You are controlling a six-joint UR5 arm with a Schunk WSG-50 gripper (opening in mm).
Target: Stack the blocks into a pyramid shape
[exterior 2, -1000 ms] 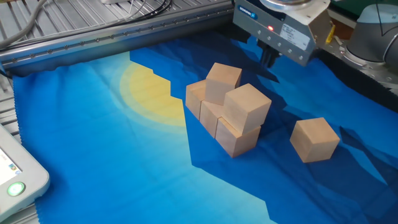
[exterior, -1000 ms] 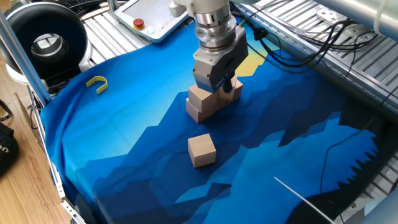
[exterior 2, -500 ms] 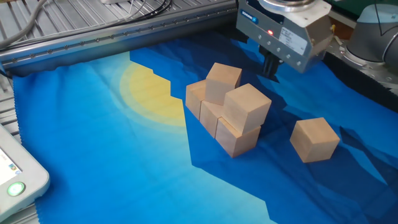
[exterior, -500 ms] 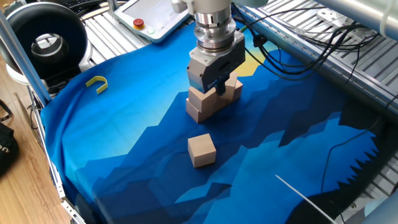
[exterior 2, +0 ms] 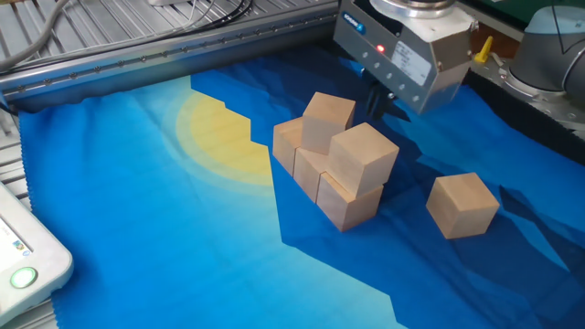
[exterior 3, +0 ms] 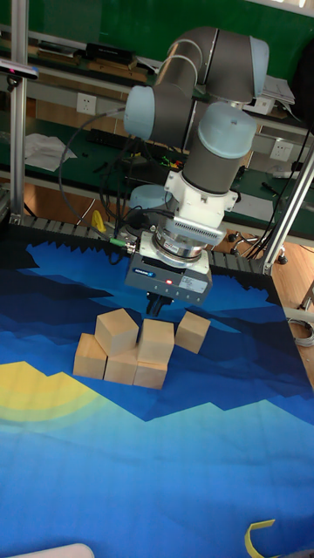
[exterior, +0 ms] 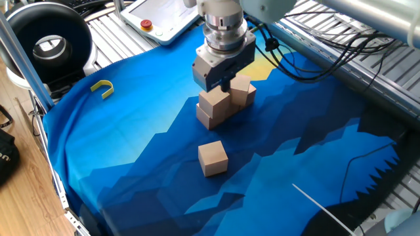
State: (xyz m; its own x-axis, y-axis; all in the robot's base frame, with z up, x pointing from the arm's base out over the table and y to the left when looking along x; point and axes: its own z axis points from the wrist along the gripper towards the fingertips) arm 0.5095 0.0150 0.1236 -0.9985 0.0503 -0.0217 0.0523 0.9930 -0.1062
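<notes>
In one fixed view, your pincer [exterior: 223, 84] hung straight down just above the block cluster [exterior: 223, 103], with the lone block [exterior: 212, 158] apart on the blue cloth [exterior: 131, 164]. In the other fixed view, the lone block lay beside the cluster. In the tall fixed view, the wrist stood vertical; I cannot tell whether the fingers were parted.

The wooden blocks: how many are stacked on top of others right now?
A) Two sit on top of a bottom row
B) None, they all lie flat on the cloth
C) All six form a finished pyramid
A: two upper blocks rest on the bottom row, while a lone block sits apart on the blue cloth, so the pyramid is unfinished.
</notes>
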